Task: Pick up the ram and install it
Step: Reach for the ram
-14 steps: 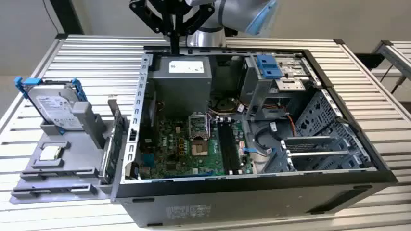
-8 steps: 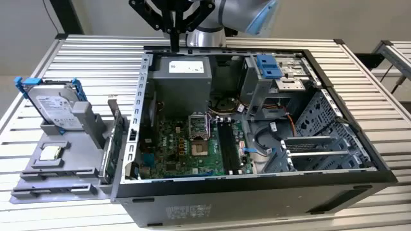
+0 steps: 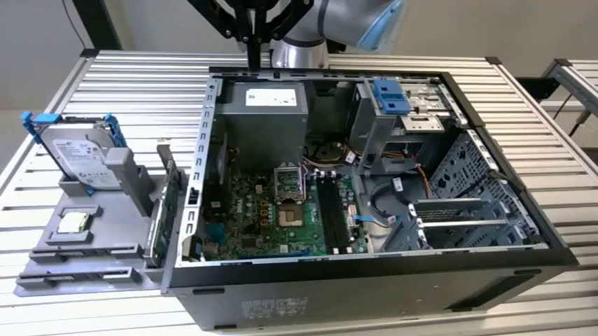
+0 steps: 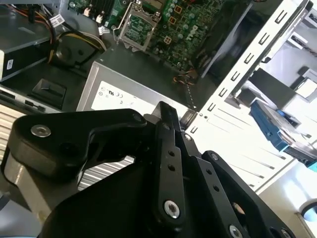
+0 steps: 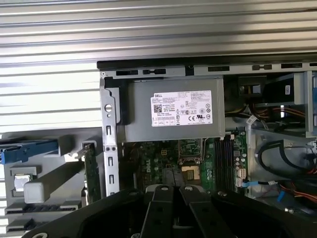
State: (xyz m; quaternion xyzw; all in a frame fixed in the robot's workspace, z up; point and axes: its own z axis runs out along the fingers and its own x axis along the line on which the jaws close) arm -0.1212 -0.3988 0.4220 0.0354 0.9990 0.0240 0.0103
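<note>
The open black-and-grey computer case (image 3: 374, 294) lay on its side on the slatted silver metal table (image 3: 140, 84). Its upper face was uncovered and there was free air above it. Bare slats ran along the far rim. Against the case wall on the exterior view's left stood a grey plastic holder tray (image 3: 103, 245). The tray carried a silver hard drive in a blue frame (image 3: 80, 157) and an upright green card with a metal bracket (image 5: 89, 168).

The exterior view took in the perforated drive cage (image 3: 467, 189) on its right side and the green motherboard (image 3: 252, 210) with its long black memory slots (image 3: 332, 206). The first wrist view looked straight down on the grey power supply box with a white label (image 5: 173, 109). The second wrist view saw that box at a slant and added a bundle of yellow and black cables (image 4: 84, 42).

The black linkage gripper (image 3: 251, 66) hung above the case's far rim, over the power supply, touching nothing below. Its jaws were drawn together with no gap seen between them. No ram sat pinched between them.
</note>
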